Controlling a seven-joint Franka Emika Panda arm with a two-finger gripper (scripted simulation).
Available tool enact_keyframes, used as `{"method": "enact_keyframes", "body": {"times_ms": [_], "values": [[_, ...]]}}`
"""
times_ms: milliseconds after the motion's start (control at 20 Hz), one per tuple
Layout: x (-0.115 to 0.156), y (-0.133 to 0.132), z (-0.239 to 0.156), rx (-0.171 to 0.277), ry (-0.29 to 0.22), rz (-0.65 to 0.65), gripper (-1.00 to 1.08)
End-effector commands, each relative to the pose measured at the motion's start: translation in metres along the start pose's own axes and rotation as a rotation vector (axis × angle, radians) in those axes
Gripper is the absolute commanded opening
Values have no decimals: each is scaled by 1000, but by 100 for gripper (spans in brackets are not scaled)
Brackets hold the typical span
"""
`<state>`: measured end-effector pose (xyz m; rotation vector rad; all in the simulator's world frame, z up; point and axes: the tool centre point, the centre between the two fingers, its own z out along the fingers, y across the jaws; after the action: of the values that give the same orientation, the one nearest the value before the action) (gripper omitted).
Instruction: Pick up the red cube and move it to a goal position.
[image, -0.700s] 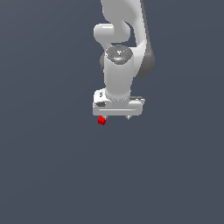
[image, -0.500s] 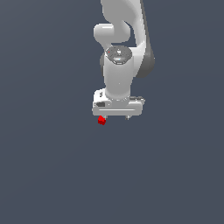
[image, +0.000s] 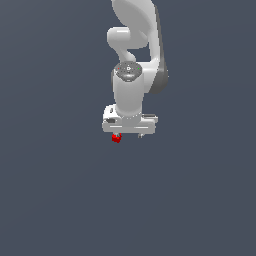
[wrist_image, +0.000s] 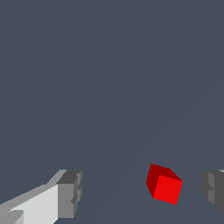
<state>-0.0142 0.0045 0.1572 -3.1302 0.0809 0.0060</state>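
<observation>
The red cube (image: 116, 138) is a tiny bright block on the dark grey floor, just below the white hand at its end towards the exterior view's left. In the wrist view the red cube (wrist_image: 164, 189) lies between the two fingers, nearer one grey fingertip (wrist_image: 212, 189) than the other (wrist_image: 70, 193), and touches neither. My gripper (image: 129, 135) points straight down over the cube. In the wrist view my gripper (wrist_image: 141, 192) has its jaws wide apart and holds nothing.
The white arm (image: 134, 60) rises above the hand towards the top of the exterior view. Plain dark grey floor (image: 60, 200) lies all around. No goal marker shows.
The arm and hand have come down a little towards the cube. The cube has not moved and the jaws have stayed apart.
</observation>
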Motion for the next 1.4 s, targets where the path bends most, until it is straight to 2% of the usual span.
{"method": "enact_keyframes", "body": {"times_ms": [0,700,1250,1300,1350], "values": [[-8,9,14,-1,0,27,100],[-67,61,110,-10,5,216,100],[-82,72,136,-10,5,265,100],[-82,72,136,-10,5,265,-100],[-82,72,136,-10,5,265,-100]]}}
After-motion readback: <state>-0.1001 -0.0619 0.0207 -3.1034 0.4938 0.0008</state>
